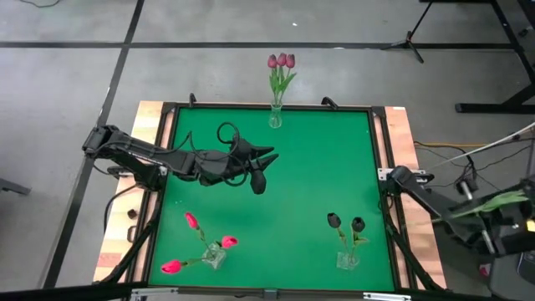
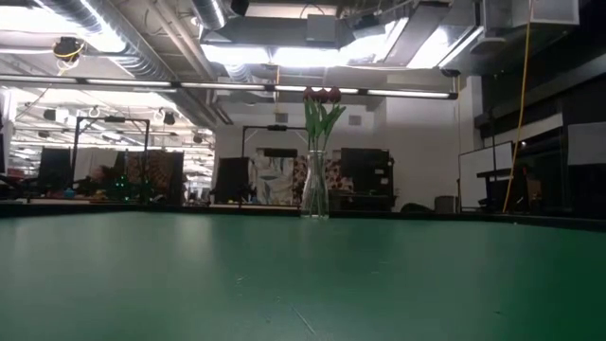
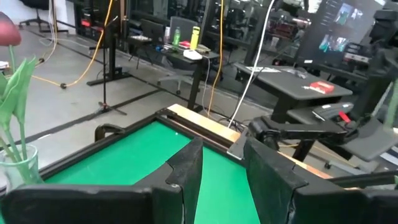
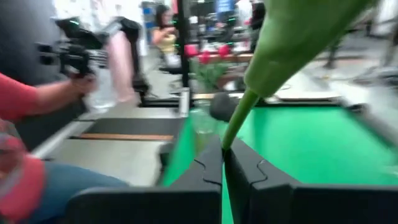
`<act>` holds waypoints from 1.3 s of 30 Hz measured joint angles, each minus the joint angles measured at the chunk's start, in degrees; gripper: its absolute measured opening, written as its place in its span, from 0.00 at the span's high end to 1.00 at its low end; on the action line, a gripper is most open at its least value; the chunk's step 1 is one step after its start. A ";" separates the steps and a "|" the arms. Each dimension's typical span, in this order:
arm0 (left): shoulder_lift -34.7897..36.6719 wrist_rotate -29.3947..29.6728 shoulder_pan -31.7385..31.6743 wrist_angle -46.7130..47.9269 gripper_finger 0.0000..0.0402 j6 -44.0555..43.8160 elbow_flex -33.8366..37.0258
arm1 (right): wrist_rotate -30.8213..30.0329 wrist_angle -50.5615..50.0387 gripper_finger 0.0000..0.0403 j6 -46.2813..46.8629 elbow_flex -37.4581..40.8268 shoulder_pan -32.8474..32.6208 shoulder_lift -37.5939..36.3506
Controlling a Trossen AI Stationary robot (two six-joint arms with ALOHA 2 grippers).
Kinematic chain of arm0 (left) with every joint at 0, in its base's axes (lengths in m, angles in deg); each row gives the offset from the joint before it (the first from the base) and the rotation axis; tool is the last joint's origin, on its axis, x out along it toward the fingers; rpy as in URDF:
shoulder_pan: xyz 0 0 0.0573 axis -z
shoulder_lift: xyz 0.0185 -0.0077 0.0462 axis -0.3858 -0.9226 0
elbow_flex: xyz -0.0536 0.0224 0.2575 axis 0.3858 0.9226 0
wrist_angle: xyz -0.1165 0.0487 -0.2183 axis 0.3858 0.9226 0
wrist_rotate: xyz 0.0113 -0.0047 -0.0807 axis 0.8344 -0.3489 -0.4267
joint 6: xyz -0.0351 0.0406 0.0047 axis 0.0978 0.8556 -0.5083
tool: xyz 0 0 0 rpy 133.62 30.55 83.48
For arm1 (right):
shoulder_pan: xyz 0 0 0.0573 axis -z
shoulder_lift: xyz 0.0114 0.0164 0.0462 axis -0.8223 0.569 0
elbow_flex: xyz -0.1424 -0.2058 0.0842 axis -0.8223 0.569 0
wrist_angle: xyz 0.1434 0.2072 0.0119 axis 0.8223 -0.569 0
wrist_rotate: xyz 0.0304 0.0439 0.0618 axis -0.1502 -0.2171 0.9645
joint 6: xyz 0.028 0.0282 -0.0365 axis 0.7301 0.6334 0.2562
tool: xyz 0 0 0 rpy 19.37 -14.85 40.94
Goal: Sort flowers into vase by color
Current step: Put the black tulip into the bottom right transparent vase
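Observation:
My left gripper (image 1: 266, 167) hovers open over the middle of the green table (image 1: 318, 192), with nothing between its fingers (image 3: 186, 168). My right gripper (image 1: 458, 211) is past the table's right edge, shut on a flower's green stem (image 1: 501, 201); the head is out of view. Three glass vases stand on the table. One at the far edge (image 1: 275, 117) holds mauve tulips (image 1: 282, 61). The near-left vase (image 1: 214, 256) holds pink-red ones (image 1: 171, 267). The near-right vase (image 1: 347, 259) holds two near-black ones (image 1: 334, 220). My right gripper pinches the thin green stem (image 4: 233, 130) between its two shut fingers (image 4: 208, 171). The stem comes out past the fingertips and widens into a broad leaf (image 4: 298, 37). The flower is lifted clear, out beyond the table's right edge.
A black frame and wooden rails (image 1: 393, 142) border the table. A person in a red sleeve (image 4: 18, 99) sits beside the table near the right arm. Bare green mat lies between the three vases.

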 joint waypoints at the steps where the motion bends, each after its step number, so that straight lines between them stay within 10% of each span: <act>1: 0.00 -0.02 0.00 -0.03 0.71 0.00 0.00 | 2.52 -0.10 1.00 0.80 0.31 0.92 0.01; 22: -0.02 -0.02 0.45 -0.02 0.71 1.49 0.00 | 16.72 -0.05 1.00 6.09 23.94 6.31 -4.63; 39: -0.05 0.28 0.59 -0.45 0.71 -5.69 0.00 | 8.02 -0.07 1.00 7.85 38.97 -35.06 -3.47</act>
